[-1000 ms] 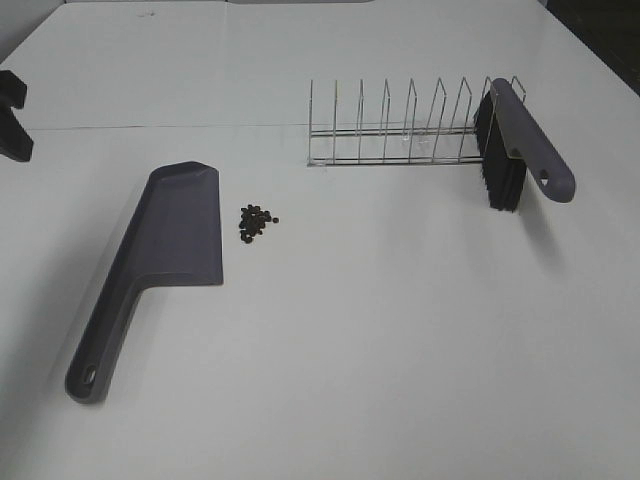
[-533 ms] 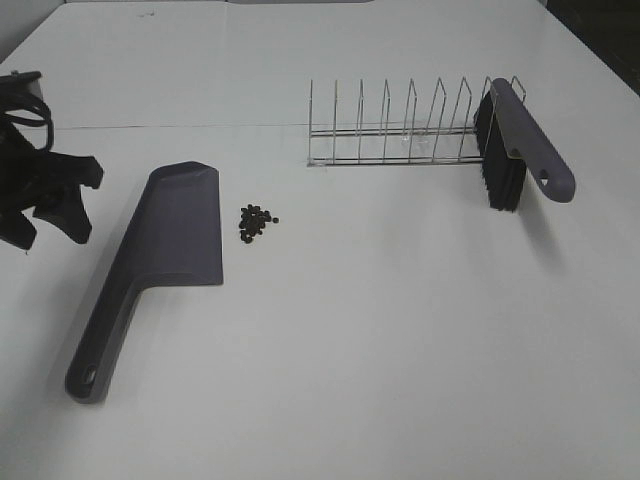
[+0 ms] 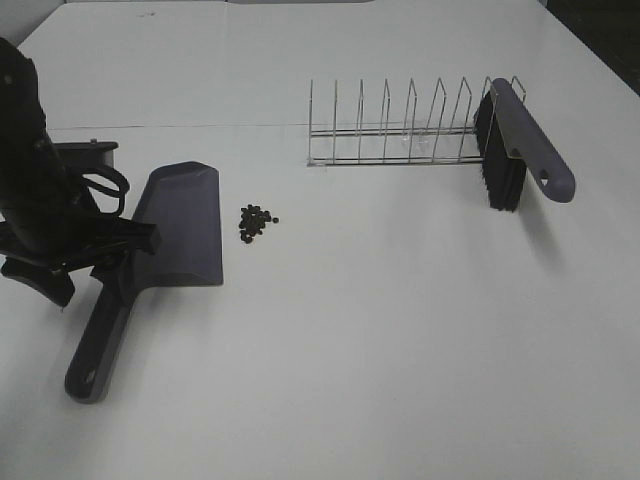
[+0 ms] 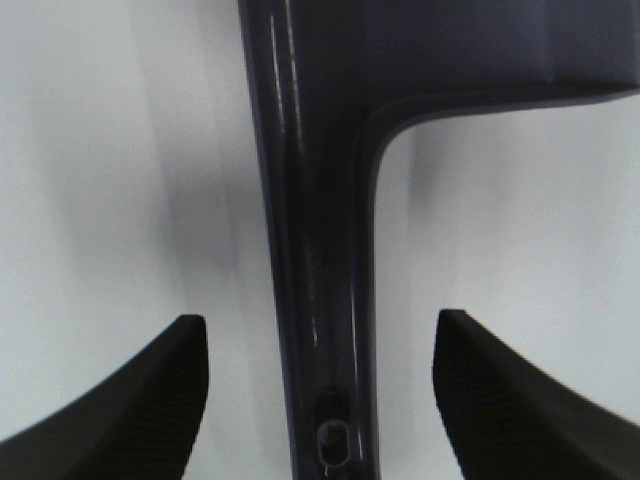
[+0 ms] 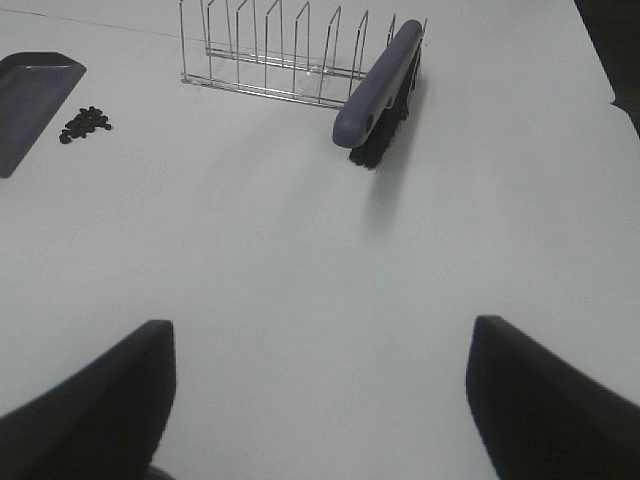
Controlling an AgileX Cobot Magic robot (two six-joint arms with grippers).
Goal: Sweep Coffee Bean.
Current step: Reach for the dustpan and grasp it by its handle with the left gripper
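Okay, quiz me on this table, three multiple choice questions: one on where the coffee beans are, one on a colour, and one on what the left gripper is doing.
1. The coffee beans lie:
A) on the table beside the dustpan blade
B) on the blade
C) at the far end of the dustpan's handle

2. The brush bristles are:
A) white
B) red
C) black

3. The left gripper has its jaws:
A) shut on the dustpan handle
B) open, one on each side of the handle
C) out of view

Answers:
1 A, the cluster sits on bare table next to the blade edge.
2 C, dark bristles hang below the grey back.
3 B, the left wrist view shows a gap between each jaw and the handle.
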